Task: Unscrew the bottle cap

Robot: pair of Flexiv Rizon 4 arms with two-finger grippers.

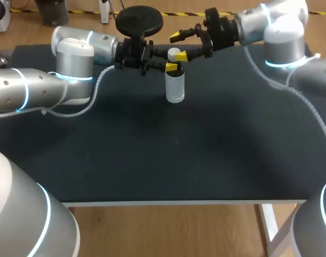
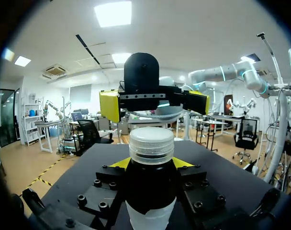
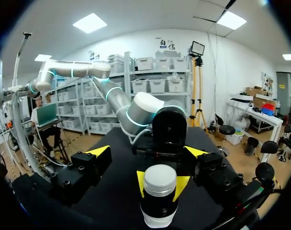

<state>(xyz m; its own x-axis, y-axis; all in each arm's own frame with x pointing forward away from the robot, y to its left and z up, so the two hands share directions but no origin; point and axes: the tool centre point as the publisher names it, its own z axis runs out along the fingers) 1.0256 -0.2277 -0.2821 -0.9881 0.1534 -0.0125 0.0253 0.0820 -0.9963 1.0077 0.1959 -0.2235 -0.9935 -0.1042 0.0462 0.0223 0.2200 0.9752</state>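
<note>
head view: the bottle stands upright toward the far side of the black table, with its white cap on. the left gripper pinches it just under the cap. the right gripper hangs spread beside the cap and a little above it, not touching

left wrist view: the bottle's dark upper part sits clamped between this gripper's yellow tips. the cap shows fine ribs here, which the head view does not. those ribs look like the best place to grip. the smooth plastic body is probably light, a bit squashy, and apt to spin if held loosely

right wrist view: here too the gap is plain. the right gripper's own tips stand well apart on either side, with the cap ahead and lower between them
</note>
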